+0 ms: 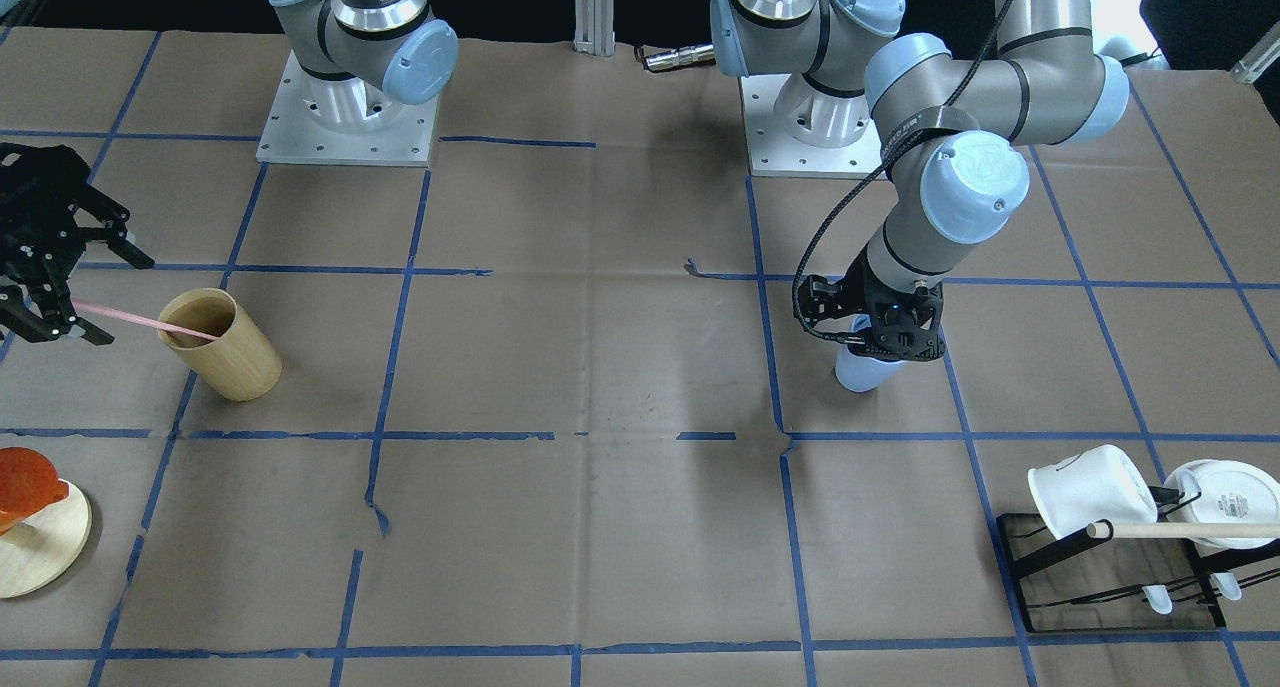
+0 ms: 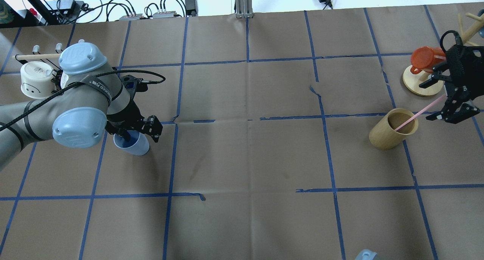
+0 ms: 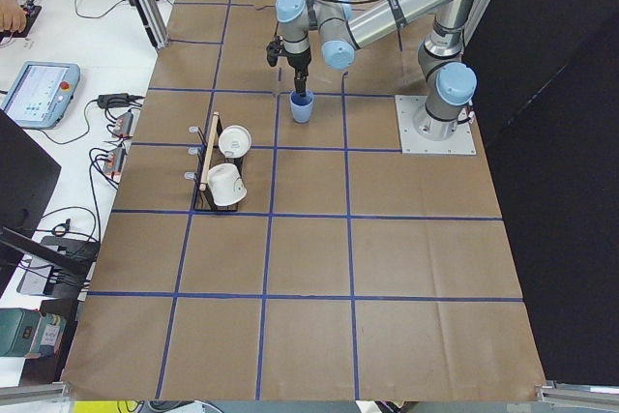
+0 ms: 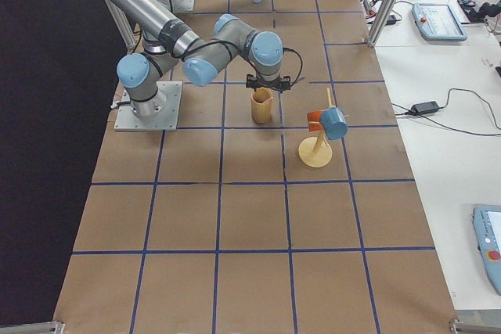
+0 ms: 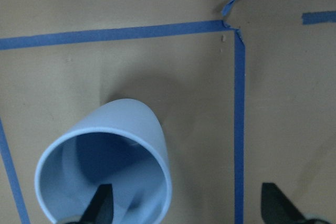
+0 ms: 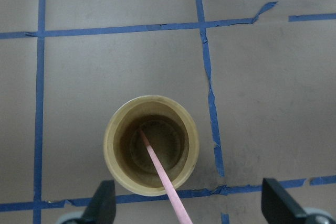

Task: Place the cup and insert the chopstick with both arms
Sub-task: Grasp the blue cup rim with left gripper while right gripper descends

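Note:
The light blue cup (image 2: 132, 145) stands on the table under my left gripper (image 2: 140, 135). It also shows in the front view (image 1: 858, 372) and the left wrist view (image 5: 105, 166). My left gripper (image 5: 189, 200) is open, with one finger inside the cup and the other well outside its wall. The pink chopstick (image 6: 157, 166) leans in a tan wooden cup (image 6: 113, 150), also in the overhead view (image 2: 382, 137). My right gripper (image 2: 452, 114) is open, its fingers wide on either side of the stick's upper end (image 1: 110, 314).
A black rack (image 1: 1110, 577) with two white mugs (image 1: 1095, 487) and a thick wooden rod (image 1: 1190, 530) stands near my left arm. A round wooden stand (image 2: 416, 84) with an orange cup (image 2: 425, 57) is beyond the tan cup.

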Robot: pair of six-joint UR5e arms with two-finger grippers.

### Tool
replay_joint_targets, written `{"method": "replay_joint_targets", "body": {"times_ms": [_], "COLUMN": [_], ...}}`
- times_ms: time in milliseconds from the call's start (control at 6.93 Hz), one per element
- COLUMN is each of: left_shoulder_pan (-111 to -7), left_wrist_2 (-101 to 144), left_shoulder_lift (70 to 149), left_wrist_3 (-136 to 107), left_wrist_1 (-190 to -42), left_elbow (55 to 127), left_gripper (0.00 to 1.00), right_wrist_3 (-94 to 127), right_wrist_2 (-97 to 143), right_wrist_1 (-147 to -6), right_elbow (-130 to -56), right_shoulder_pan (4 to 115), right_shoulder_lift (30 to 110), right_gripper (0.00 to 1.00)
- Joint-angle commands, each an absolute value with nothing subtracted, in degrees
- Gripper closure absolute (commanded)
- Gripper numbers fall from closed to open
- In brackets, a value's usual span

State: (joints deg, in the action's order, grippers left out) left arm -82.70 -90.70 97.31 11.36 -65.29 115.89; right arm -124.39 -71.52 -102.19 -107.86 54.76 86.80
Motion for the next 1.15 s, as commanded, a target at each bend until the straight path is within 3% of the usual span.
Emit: {"method": "replay_joint_targets", "body": {"times_ms": [0,144,288,721,865,1010], "left_shoulder_pan": [-82.71,-82.71,-82.71,-83.75,-85.50,-90.65], "left_wrist_2": [-90.70,-90.79,-90.79,-88.78,-87.12,-86.84], "left_shoulder_lift": [98.00,98.17,98.17,96.86,97.46,98.08], "left_wrist_3": [11.08,10.99,10.99,6.90,1.46,-3.81], "left_wrist_1": [-65.04,-64.95,-64.95,-64.34,-65.21,-64.17], "left_elbow": [115.93,115.84,115.40,114.09,111.38,109.88], "left_gripper": [0.76,0.92,1.00,1.00,1.00,1.00], "right_wrist_3": [-129.46,-129.38,-129.46,-129.11,-128.68,-128.50], "right_wrist_2": [-73.47,-74.17,-75.14,-76.99,-76.99,-76.99], "right_wrist_1": [-102.13,-101.95,-101.87,-101.95,-101.95,-101.87], "right_elbow": [-107.67,-107.75,-107.93,-108.02,-108.02,-108.02], "right_shoulder_pan": [54.32,54.14,53.97,53.26,53.26,53.26], "right_shoulder_lift": [85.43,85.26,85.17,85.17,85.17,85.17], "right_gripper": [0.05,0.06,0.06,0.09,0.15,0.31]}}
